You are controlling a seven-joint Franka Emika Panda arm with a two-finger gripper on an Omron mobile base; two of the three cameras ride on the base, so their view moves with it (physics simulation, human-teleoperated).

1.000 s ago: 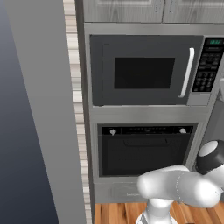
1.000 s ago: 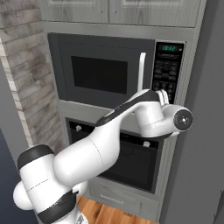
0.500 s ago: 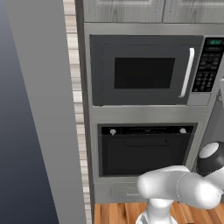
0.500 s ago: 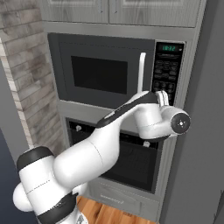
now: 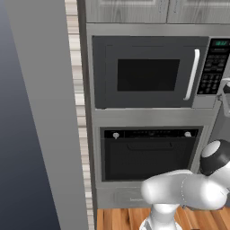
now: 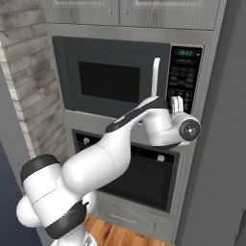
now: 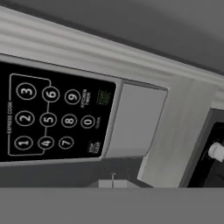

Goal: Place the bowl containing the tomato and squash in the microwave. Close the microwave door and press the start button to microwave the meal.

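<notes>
The microwave (image 5: 148, 72) is built into the wall unit, and its dark microwave door (image 5: 143, 74) is closed, with the white bar handle (image 5: 193, 74) at its right. To the right of the door is the black keypad (image 6: 185, 79). My gripper (image 6: 178, 102) is shut and points at the keypad's lower edge. In the hand view the number keys (image 7: 48, 118) are close up and turned sideways, and my fingertips (image 7: 113, 183) sit together just below the panel. The bowl, the tomato and the squash are hidden.
A black-fronted oven (image 5: 148, 152) with two knobs sits under the microwave; one knob (image 7: 216, 151) shows in the hand view. Grey cabinets (image 6: 125, 9) run above. A brick strip (image 6: 24, 86) and a grey wall panel (image 5: 36, 112) stand to the left, and a tall grey panel (image 6: 226, 144) to the right.
My hand has drifted a little to the left beside the keypad. The microwave door stays closed and the gripper stays shut.
</notes>
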